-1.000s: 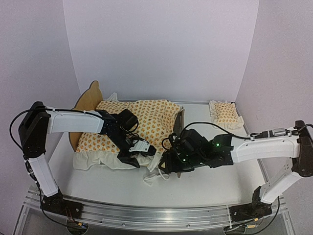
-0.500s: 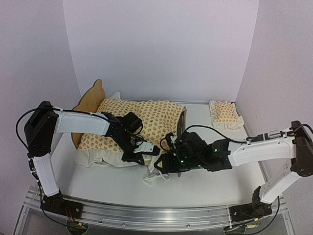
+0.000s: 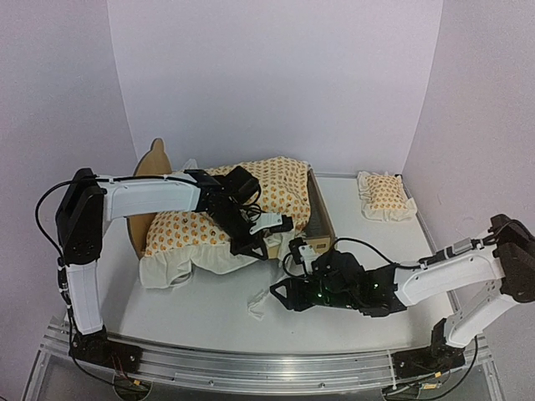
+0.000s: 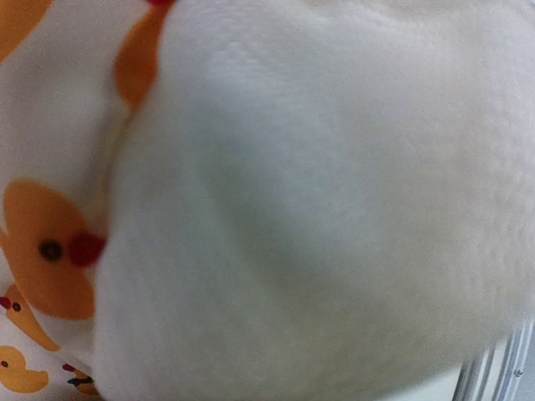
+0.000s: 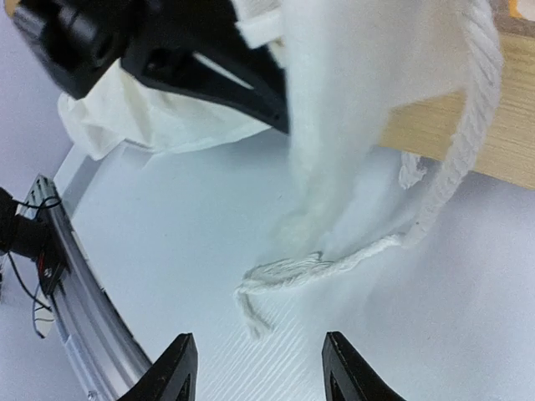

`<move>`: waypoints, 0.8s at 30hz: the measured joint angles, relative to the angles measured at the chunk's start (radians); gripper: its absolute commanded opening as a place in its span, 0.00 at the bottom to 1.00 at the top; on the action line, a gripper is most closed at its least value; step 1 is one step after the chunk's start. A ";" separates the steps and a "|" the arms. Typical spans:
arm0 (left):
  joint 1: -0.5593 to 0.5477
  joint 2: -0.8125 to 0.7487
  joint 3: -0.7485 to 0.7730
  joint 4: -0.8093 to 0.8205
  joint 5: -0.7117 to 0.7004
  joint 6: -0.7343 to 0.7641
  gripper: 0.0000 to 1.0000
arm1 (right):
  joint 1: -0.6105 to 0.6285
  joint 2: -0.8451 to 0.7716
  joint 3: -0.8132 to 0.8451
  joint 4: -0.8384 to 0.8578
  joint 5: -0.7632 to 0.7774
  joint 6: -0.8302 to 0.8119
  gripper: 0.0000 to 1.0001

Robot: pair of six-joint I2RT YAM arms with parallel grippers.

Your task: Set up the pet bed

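Open table at near left, frayed cord and bunched cushion blocking pet bed

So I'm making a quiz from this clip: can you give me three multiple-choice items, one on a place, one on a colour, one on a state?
1. Where on the table does the small pillow lie? A near left corner; B far right corner; C middle.
2. What colour is the print on the mattress cushion? A orange; B blue; C green.
3. How is the right gripper? A shut on the pillow; B shut on the cushion; C open.
B, it sits by the far right wall. A, the left wrist view shows orange ducks. C, its fingers stand apart.
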 measured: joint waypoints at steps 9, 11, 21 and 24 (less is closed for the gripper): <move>0.004 0.000 0.037 -0.040 0.035 -0.011 0.00 | -0.046 0.148 -0.022 0.271 0.260 -0.081 0.54; 0.004 0.000 0.037 -0.048 0.039 -0.007 0.00 | -0.069 0.193 -0.031 0.338 0.281 -0.093 0.54; 0.009 0.001 0.037 -0.055 0.037 -0.005 0.00 | -0.129 0.324 -0.030 0.556 0.248 -0.144 0.49; 0.009 0.001 0.037 -0.055 0.038 -0.005 0.00 | -0.129 0.342 -0.030 0.607 0.202 -0.141 0.49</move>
